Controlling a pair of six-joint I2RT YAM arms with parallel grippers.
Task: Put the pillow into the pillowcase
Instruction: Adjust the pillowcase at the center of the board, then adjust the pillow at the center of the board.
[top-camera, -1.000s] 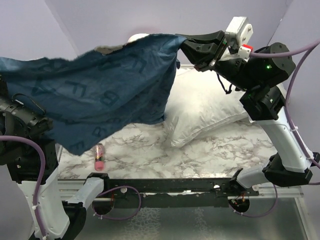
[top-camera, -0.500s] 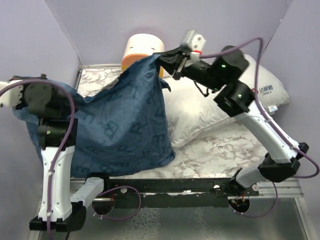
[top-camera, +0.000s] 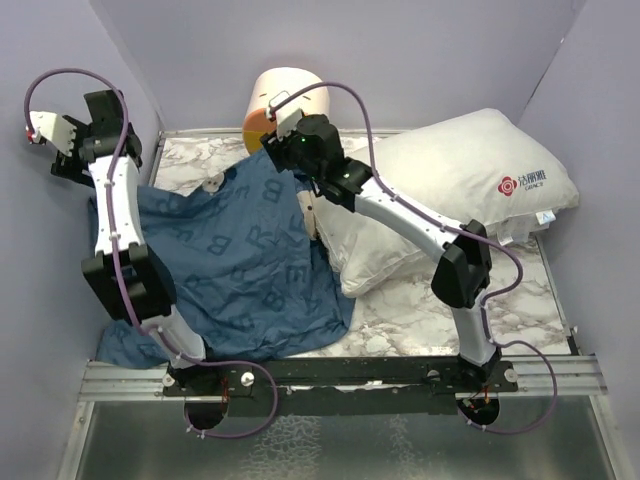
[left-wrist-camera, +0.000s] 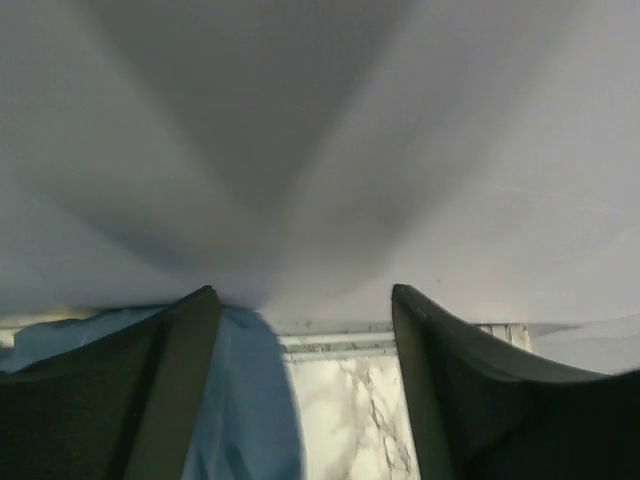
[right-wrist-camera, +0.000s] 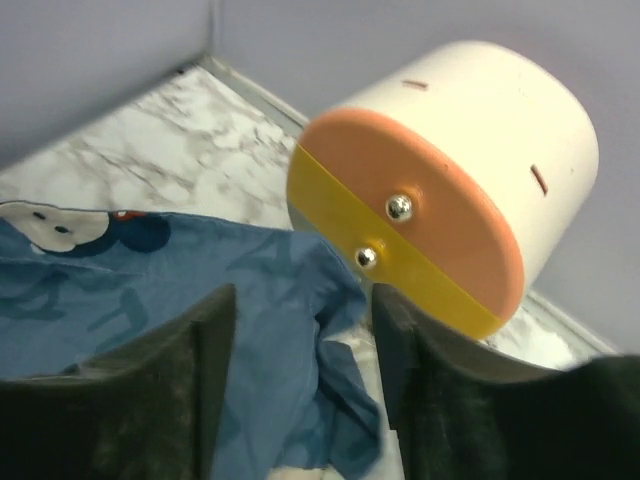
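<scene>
Right pincer (right-wrist-camera: 302, 300) nearer; both wide, empty
Blue printed cloth pillowcase (top-camera: 240, 260) lies just beneath it; left pincer (left-wrist-camera: 305, 295) hangs higher, apart.

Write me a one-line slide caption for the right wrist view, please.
Open right gripper above the crumpled blue pillowcase, with the cream-and-orange cylinder just beyond on the marble table.

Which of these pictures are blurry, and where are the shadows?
Left wrist view: the left gripper's fingers are dark, soft blurs before a shadowed blank wall. Right wrist view: the right gripper's fingers blur too, yet studs on the cylinder glint sharply. Top external view: evenly lit, crisp pillow.
</scene>
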